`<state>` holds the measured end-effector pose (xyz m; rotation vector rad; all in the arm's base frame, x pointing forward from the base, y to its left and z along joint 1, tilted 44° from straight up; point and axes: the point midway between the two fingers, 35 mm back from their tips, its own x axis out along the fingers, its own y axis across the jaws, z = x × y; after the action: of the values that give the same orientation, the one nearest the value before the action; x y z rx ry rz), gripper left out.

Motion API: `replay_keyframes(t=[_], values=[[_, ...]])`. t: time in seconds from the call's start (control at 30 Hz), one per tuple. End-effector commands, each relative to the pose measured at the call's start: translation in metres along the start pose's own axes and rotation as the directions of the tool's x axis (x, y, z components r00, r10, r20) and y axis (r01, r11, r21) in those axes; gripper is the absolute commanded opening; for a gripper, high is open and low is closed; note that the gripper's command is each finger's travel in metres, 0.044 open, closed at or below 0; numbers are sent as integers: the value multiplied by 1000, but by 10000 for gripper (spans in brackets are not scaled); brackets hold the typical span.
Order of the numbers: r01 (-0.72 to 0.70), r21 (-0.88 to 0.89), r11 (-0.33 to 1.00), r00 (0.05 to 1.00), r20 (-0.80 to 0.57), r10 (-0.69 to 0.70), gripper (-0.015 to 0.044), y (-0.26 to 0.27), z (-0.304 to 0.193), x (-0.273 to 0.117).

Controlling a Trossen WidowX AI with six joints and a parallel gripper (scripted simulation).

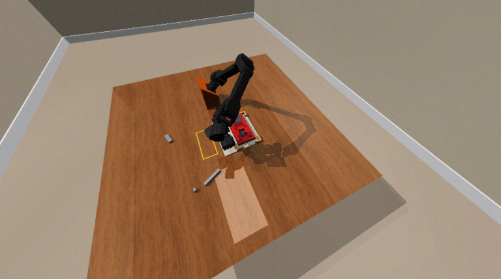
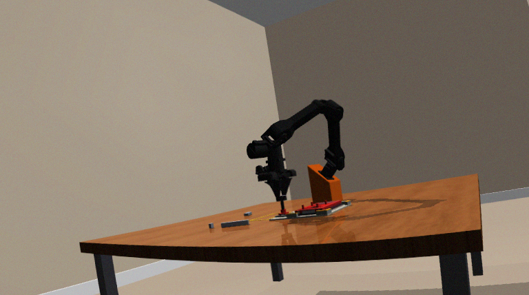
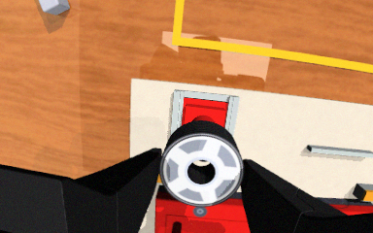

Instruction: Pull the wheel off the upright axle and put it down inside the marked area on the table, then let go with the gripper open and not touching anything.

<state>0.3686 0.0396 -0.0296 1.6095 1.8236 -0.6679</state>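
My gripper (image 1: 227, 143) (image 2: 281, 196) (image 3: 201, 162) points down and is shut on the wheel, a black tyre with a white and grey spoked hub. The wheel (image 2: 281, 198) (image 3: 223, 170) is level between the fingertips, above the red axle base (image 2: 283, 211) (image 3: 206, 107). The dark upright axle (image 2: 282, 205) shows between base and wheel. The hub hole looks dark with a pale sliver; whether the axle tip is still inside it, I cannot tell. The marked area, a yellow outline (image 1: 199, 146) (image 3: 291, 57), lies on the table beside the white board.
The white board (image 3: 148, 107) also carries a red plate (image 1: 246, 136) (image 2: 331, 204) with small pegs, and a thin grey bar (image 3: 335, 150). Loose grey blocks (image 1: 168, 138) (image 1: 212, 176) (image 1: 195, 190) lie on the table. The orange arm mount (image 1: 211, 99) (image 2: 325, 190) stands behind.
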Motion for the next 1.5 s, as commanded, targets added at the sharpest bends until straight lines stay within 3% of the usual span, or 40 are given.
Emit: replay_keyframes(t=[0.0,0.43,0.57,1.47], values=[[2,-4,1000,1000,3,-2,0,0,0,-2],[2,-4,1000,1000,5,-2,0,-2,1,-37],[2,7,1000,1000,0,-2,0,-4,5,-30],[4,-2,1000,1000,11,-4,0,-66,101,-40]])
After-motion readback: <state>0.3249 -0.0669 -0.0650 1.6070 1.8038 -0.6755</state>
